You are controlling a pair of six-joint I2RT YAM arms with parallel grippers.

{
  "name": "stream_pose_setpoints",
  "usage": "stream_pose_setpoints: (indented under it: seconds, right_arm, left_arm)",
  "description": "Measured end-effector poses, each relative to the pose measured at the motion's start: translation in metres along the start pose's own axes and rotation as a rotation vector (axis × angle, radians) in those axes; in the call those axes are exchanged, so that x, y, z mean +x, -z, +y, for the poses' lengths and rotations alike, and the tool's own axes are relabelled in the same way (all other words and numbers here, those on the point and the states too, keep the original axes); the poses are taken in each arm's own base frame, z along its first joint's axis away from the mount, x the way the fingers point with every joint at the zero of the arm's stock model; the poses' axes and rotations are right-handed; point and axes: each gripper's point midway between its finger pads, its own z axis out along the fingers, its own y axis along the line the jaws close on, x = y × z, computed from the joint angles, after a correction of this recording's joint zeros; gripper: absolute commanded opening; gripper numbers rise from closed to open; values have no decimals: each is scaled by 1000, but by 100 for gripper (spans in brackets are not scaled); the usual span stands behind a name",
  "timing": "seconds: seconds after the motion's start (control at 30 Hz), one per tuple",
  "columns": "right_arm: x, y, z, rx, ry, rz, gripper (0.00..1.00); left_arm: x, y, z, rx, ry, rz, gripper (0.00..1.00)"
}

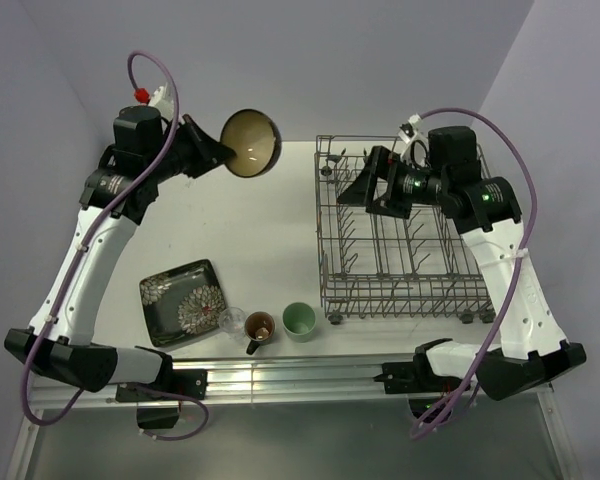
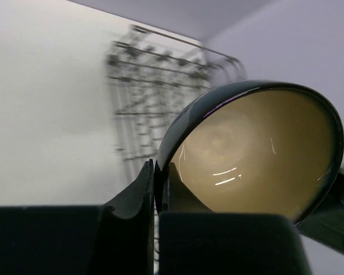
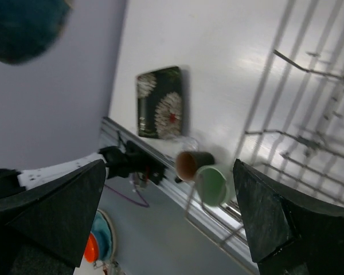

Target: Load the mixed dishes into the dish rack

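My left gripper point(image 1: 220, 150) is shut on the rim of the dark bowl point(image 1: 251, 143) with the tan inside, held high above the table's far left; the left wrist view shows the bowl point(image 2: 258, 154) pinched between my fingers point(image 2: 143, 189). My right gripper point(image 1: 352, 190) is open and empty above the dish rack point(image 1: 400, 235). The square black floral plate point(image 1: 181, 301), small clear glass point(image 1: 231, 320), brown mug point(image 1: 259, 328) and pale green cup point(image 1: 299, 321) stand near the front edge. The right wrist view shows the plate point(image 3: 160, 103), mug point(image 3: 192, 163) and cup point(image 3: 212, 184).
The rack's wires point(image 2: 155, 97) show blurred behind the bowl in the left wrist view. A metal rail point(image 1: 280, 380) runs along the table's near edge between the arm bases. Walls close in the table at the back and sides.
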Motion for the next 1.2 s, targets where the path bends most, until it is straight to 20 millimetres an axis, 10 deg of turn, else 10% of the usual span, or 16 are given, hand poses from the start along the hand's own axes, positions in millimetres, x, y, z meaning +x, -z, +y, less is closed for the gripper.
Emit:
stream_pose_setpoints:
  seconds: [0.13,0.4,1.2]
  right_arm:
    - [-16,-1,41,-147,33,-56,100]
    - [-33,1,82,-268,116,-145,100]
    - [-28,-25,63,-176,113,-170,100]
  left_arm:
    - [22,-8,-46,210,21,99,0]
    - [90,-36,-64,283,89,340,0]
    - [106,-34,-86,345,87,405,0]
